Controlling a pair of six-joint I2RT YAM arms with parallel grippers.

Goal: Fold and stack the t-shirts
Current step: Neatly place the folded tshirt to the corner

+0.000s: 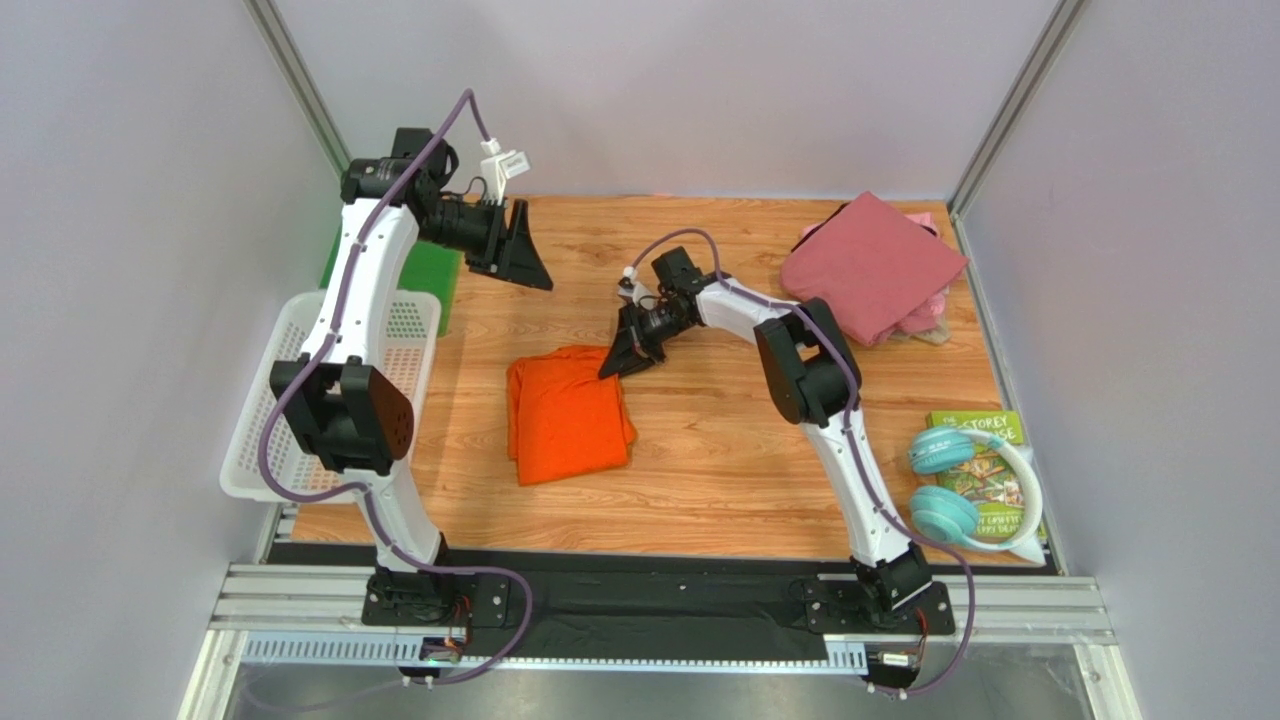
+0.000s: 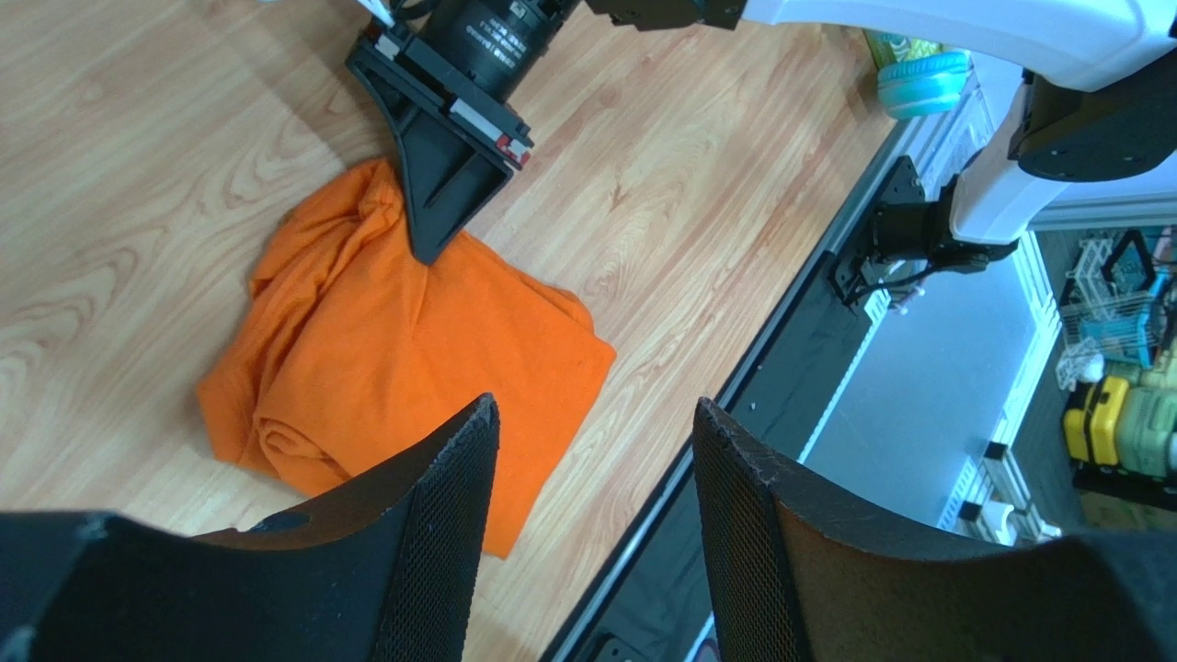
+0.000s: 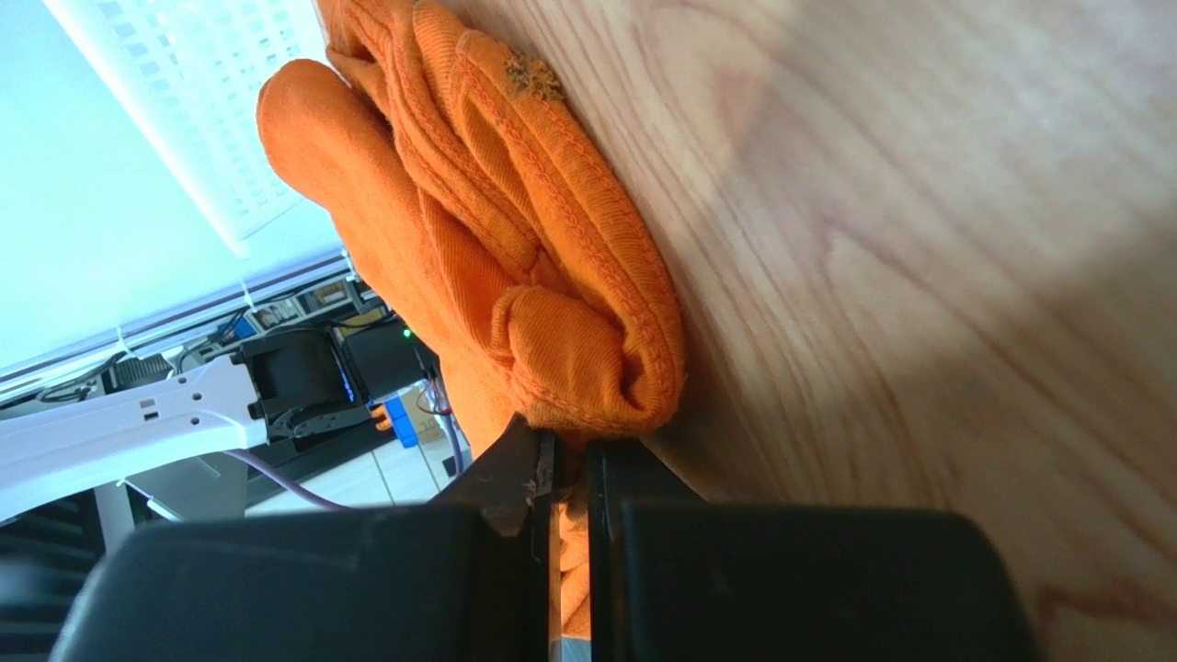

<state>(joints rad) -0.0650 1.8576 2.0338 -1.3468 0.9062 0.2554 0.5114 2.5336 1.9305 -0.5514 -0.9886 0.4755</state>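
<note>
- Orange t-shirt (image 1: 568, 417) is found bunched at the centre of the table (image 1: 721, 465).
- Right gripper (image 1: 618, 363) is clamped on its 1 o'clock corner; left gripper (image 1: 519, 258) is held agape, empty, at 11 o'clock.
- Risk: only a thin hem is pinched; slippage is judged likely on lifting.

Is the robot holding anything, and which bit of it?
The right pincer pinches the orange t-shirt at a bunched corner edge. The left pincer is open, holding nothing.

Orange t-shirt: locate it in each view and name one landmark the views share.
Top external: orange t-shirt, middle of the picture, slightly left.
Left wrist: left of centre.
Right wrist: upper left down to bottom centre.
Shared landmark: right gripper, jaws shut on the shirt's edge.
</note>
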